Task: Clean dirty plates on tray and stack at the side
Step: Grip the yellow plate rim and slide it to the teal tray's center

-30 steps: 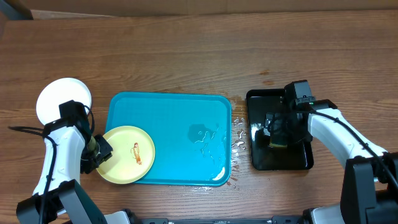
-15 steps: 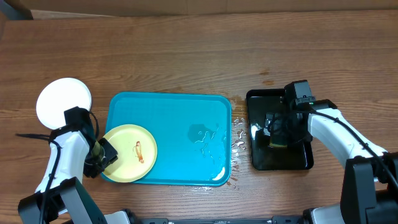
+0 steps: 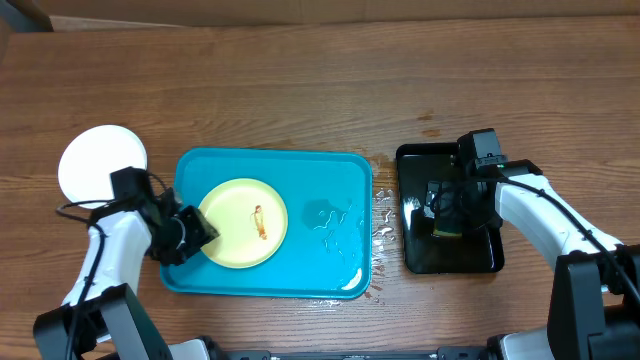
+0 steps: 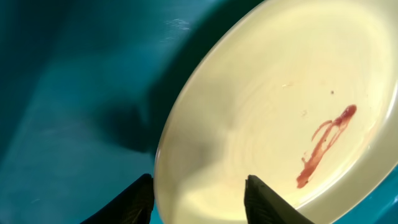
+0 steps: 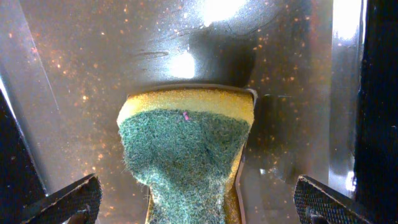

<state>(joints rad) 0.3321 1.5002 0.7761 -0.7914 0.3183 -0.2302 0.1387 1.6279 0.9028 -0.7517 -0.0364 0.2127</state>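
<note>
Wood-grain tabletop (image 3: pixel 300 90) fills the scene, with the cyan tray (image 3: pixel 300 170) at its middle. The left claw (image 3: pixel 192 232) is part open at the edge of the pale yellow plate (image 3: pixel 243 210). In the wrist view one finger (image 4: pixel 127 202) sits outside the rim over the tray and the other lies on the plate's face, with the edge loose between them.

The plate reaches forward from this claw and lies wholly inside the tray. A dark shadow under its claw-side edge suggests that side is tipped up a little. A reddish-brown smear (image 4: pixel 326 144) lies ahead of the fingers near the plate's centre. Keeping to the very rim therefore looks deliberate: it leaves the dirty face open to a wipe.

Behind the claw, off the tray on bare wood, sits a white plate (image 3: pixel 102 165), probably the stacking spot. Whether it is one plate or two I cannot tell.

The right claw (image 3: pixel 447 215) hangs over the black tray (image 3: pixel 415 255), well apart from the yellow plate. Its fingers are spread wide. The sponge (image 5: pixel 186 155), green scouring side up, lies between them, and neither finger touches it in what shows. The glossy wet floor beneath suggests this is where the sponge gets soaked. Water (image 3: pixel 330 215) pools on the cyan tray between the two claws.
</note>
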